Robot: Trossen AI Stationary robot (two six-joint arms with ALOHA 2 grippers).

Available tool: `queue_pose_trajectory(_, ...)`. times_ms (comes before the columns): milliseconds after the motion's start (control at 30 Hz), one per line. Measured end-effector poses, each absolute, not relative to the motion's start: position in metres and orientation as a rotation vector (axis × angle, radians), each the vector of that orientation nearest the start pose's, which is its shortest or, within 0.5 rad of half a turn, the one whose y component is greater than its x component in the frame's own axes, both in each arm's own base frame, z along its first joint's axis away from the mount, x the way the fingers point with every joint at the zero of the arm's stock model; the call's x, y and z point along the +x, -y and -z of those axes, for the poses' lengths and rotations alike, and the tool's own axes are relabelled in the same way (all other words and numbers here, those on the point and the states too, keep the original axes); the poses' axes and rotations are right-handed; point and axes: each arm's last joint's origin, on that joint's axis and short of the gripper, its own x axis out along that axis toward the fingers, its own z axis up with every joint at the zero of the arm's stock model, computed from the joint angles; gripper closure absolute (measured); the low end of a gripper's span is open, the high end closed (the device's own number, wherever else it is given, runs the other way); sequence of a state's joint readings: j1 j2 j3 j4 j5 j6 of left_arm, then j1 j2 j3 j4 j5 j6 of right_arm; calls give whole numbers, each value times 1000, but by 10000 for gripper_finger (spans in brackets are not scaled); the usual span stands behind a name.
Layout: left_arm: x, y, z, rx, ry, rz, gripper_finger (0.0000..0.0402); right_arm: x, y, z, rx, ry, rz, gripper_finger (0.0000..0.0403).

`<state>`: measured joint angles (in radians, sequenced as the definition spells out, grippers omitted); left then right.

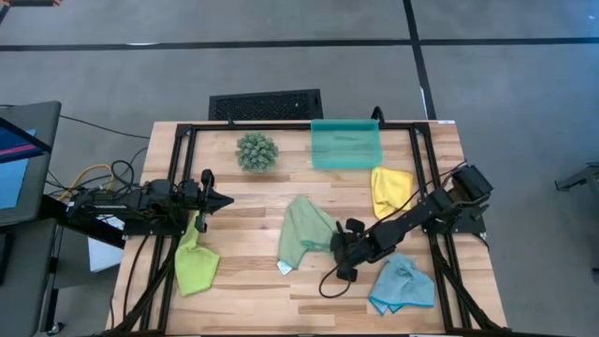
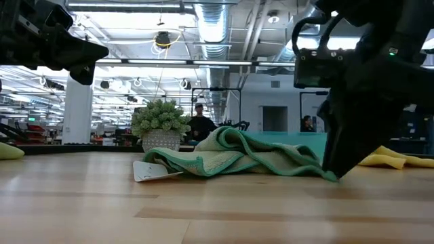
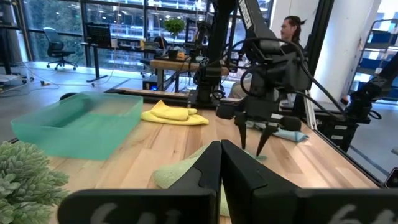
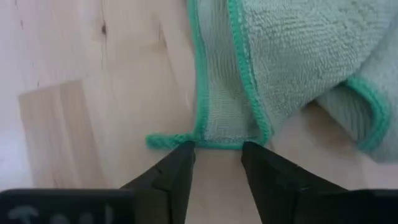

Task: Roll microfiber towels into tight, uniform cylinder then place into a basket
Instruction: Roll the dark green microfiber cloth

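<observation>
Mid-table, sage green towel crumpled.

The middle of the table is taken by the crumpled sage green towel, and the right gripper stands at its edge with fingers apart, blocking that side. Bare wood lies open between this towel and the lime green towel. The plant ball and the basket stand along the far side, with a free gap between them. The yellow towel and the blue towel lie beside the right arm.
</observation>
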<state>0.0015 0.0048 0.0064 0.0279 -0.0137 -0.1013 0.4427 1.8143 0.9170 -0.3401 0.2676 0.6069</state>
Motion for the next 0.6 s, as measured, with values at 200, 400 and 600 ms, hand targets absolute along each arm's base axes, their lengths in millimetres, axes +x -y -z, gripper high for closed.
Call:
queue_pose_trajectory(200, 98, -1, -168, -101, 30, -14, 401, 291, -124, -119, -14, -1054, 233, 323)
queue_pose_trajectory(400, 98, -1, -168, -101, 30, -14, 401, 292, -129, -127, -110, -1018, 163, 386)
queue_pose_trajectory(600, 98, -1, -168, -102, 30, -14, 401, 277, -146, -164, -173, -915, 34, 395)
